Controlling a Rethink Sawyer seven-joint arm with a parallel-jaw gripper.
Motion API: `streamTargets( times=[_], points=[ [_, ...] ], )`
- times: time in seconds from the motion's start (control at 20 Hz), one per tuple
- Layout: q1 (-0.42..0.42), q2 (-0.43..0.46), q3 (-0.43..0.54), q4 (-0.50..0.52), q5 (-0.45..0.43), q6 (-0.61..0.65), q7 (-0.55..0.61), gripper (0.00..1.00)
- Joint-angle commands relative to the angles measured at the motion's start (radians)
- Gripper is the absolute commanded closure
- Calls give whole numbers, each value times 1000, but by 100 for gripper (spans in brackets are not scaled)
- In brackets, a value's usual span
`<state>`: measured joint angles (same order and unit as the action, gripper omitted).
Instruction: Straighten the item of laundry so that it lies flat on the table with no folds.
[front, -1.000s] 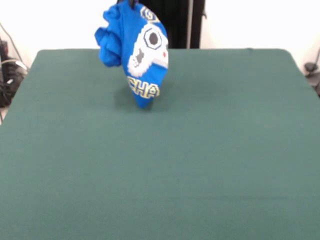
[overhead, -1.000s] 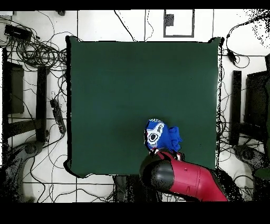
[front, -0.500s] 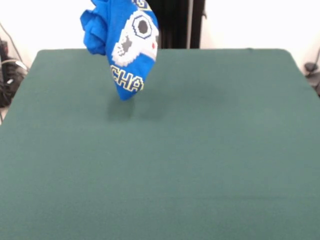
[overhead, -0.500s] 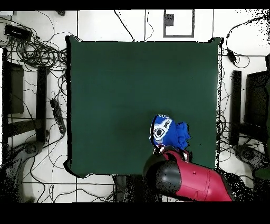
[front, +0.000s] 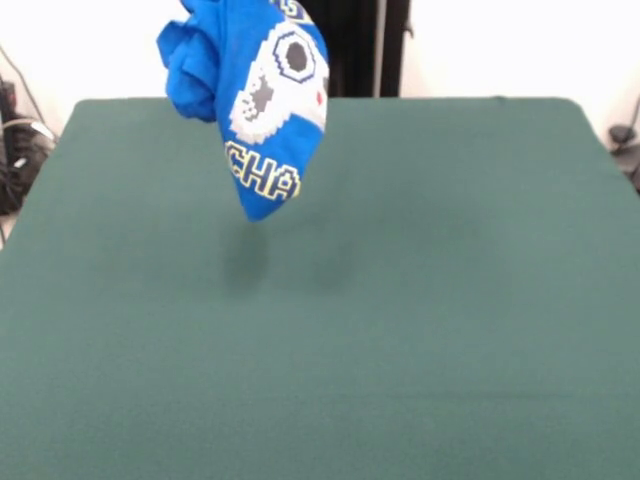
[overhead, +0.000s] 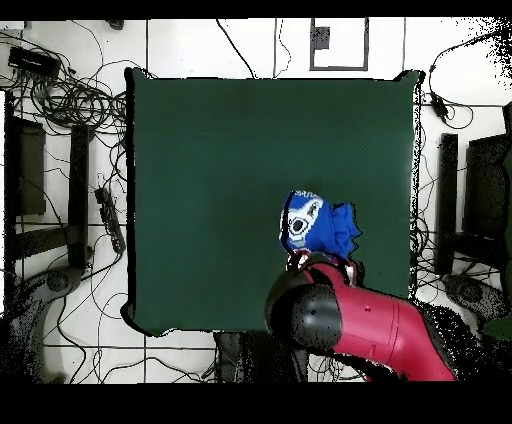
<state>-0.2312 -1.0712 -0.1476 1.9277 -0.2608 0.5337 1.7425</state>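
The bright blue shirt (front: 265, 110) hangs bunched in the air above the far left part of the dark green table (front: 420, 300). Its white pixel graphic and yellowish block letters face the front camera. Its lowest tip is clear of the felt, with a faint shadow below it. In the overhead view the shirt (overhead: 318, 228) sits just ahead of the red arm (overhead: 360, 325), over the table (overhead: 220, 160) near the robot's side. My gripper (overhead: 303, 262) is mostly hidden by the arm and the cloth. It is shut on the shirt's top, which runs out of the front view.
The black pedestal (front: 350, 45) stands behind the table's far edge. Tangled cables (overhead: 70, 95) and dark boxes (overhead: 25, 170) lie on the floor round the table. Another dark unit (overhead: 490, 200) stands beside the right edge.
The shirt has been lifted higher and carried left in the front view, then a little toward the table's middle. The arm has reached further out from the base.
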Motion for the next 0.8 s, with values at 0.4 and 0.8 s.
streamTargets(
  times=[0.4, 0.8],
  points=[
    [3, -19, 233, -206, 18, 81, -87, 100],
    [-123, -17, 350, -41, -65, -330, 0, 100]
  ],
)
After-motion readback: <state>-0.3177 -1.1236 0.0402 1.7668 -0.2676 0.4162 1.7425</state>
